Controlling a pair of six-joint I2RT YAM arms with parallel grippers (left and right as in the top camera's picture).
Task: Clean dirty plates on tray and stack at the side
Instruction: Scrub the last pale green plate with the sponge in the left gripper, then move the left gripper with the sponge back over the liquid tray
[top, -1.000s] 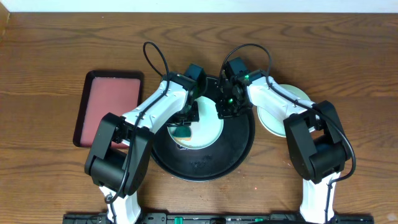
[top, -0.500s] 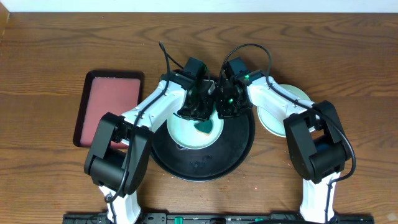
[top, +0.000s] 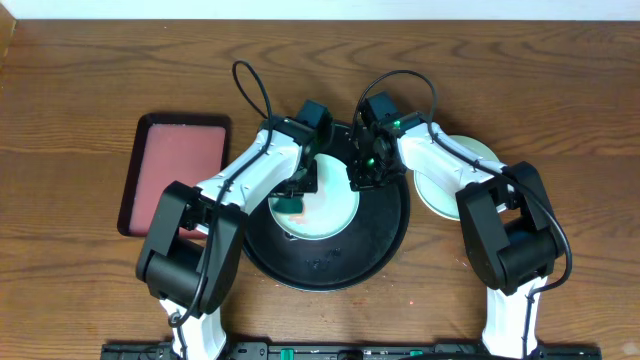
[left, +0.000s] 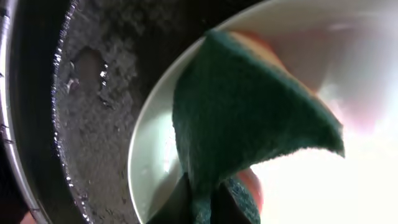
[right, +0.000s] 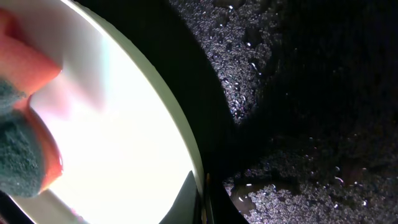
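Sponge clamped in my left gripper, pressed on mint plate; right gripper pinches its rim over black tray.

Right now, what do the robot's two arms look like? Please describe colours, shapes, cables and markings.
The left arm and the right arm look alike: rounded white shells on the links, bulky black joint housings, and a thin black cable looping above each wrist. The wrist heads are black with teal-green parts; a green light glows on the right one. No lettering is readable.
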